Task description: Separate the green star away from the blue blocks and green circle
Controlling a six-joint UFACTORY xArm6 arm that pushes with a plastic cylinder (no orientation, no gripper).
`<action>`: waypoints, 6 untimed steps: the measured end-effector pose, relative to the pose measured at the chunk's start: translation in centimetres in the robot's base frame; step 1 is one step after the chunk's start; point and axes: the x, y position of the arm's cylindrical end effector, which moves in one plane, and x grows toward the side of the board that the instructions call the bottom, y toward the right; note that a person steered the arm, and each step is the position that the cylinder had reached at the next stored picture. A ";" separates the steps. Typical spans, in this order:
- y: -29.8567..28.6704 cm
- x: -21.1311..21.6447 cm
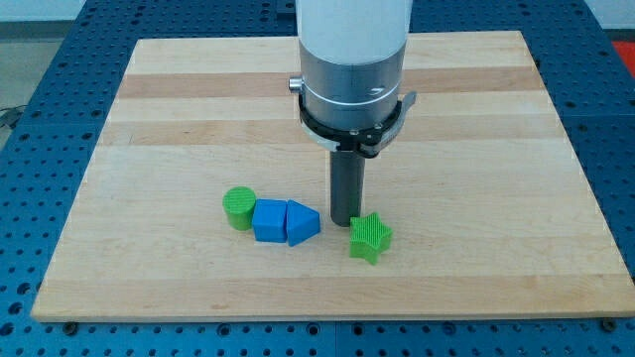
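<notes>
Green circle (pixel 238 207) at row's left end, lower middle of board (pixel 179 109). Blue cube (pixel 269 220) touching its right side. Blue triangle (pixel 303 223) against cube. My tip (pixel 345 222) just right of triangle, small gap between. Green star (pixel 370 237) at tip's lower right, touching or nearly so; apart from blue blocks. No pincer on this arm: bare rod only.
</notes>
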 end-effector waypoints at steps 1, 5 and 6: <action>-1.4 0.5; 1.2 3.1; 1.8 3.1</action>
